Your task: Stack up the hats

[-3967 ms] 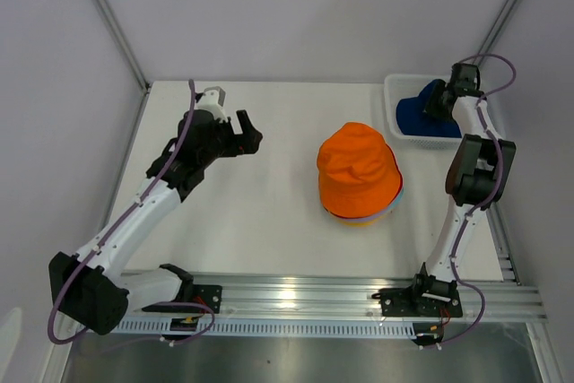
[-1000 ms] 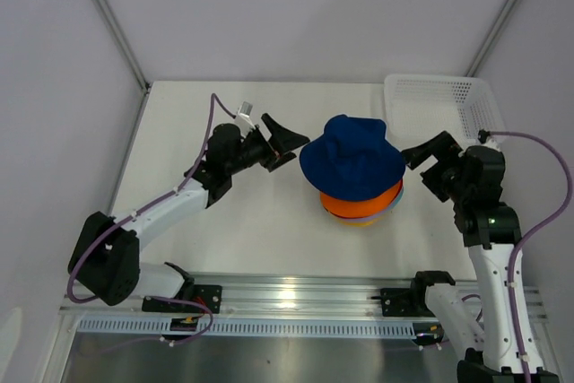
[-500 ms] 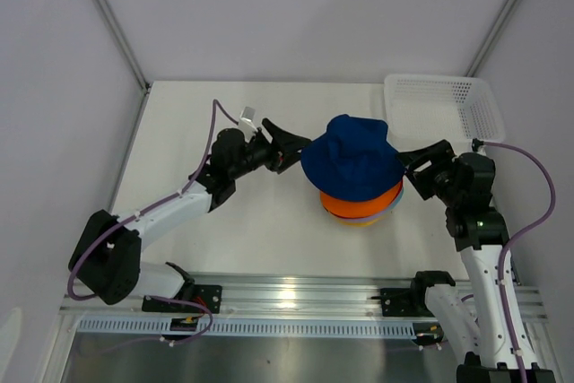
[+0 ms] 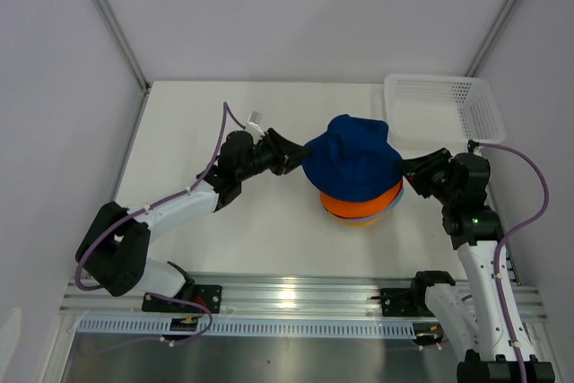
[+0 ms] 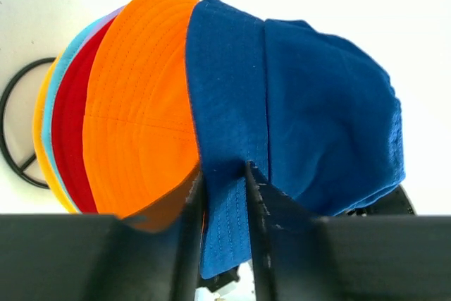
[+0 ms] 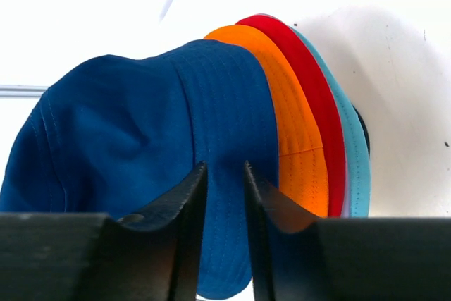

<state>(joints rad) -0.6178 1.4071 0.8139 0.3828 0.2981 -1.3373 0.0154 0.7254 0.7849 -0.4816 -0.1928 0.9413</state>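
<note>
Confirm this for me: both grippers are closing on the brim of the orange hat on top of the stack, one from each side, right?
One thing is off: the hat on top is the dark blue hat, not the orange one. The left gripper and right gripper are each closing on its brim from opposite sides, as both wrist views show. The orange hat lies just beneath it in the stack.
</note>
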